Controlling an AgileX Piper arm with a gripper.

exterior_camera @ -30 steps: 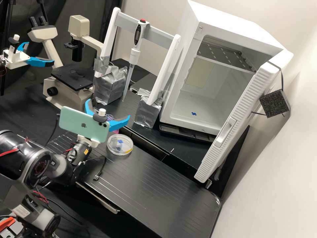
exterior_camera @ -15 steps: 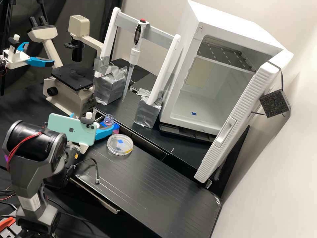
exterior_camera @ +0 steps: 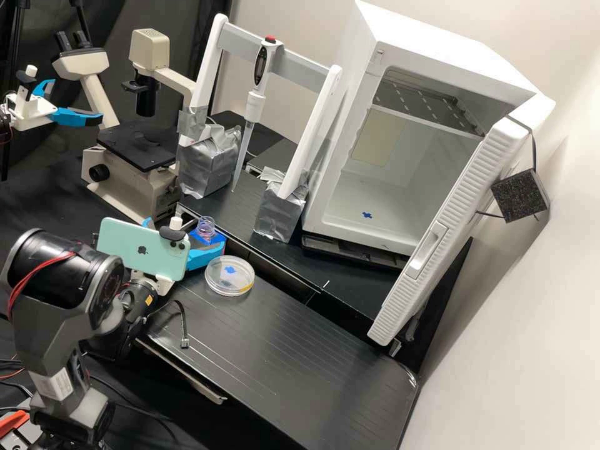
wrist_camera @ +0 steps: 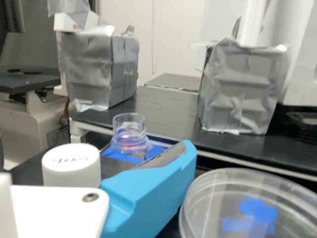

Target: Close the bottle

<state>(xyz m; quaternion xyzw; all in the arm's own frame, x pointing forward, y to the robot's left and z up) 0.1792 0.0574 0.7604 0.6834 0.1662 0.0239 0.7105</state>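
- Wall (exterior_camera: pixel 519 350): pale, plain, ran behind the gear and down the right side of the high view.
- Dark curtain (exterior_camera: pixel 178 25) hung in folds at the upper left, next to the pale wall.
- Counter (exterior_camera: pixel 300 356): black, fine parallel lines on top, rounded corner on the right.
- Second black bench (exterior_camera: pixel 340 297) stood behind it, dark gap between the two.
- White incubator (exterior_camera: pixel 450 37) sat on the rear bench, door (exterior_camera: pixel 437 250) wide open, perforated shelf (exterior_camera: pixel 431 103) inside.
- Cream microscope (exterior_camera: pixel 128 190) was left of it.
- Light: soft sheen on the counter, grey shadow on the wall beside the door.
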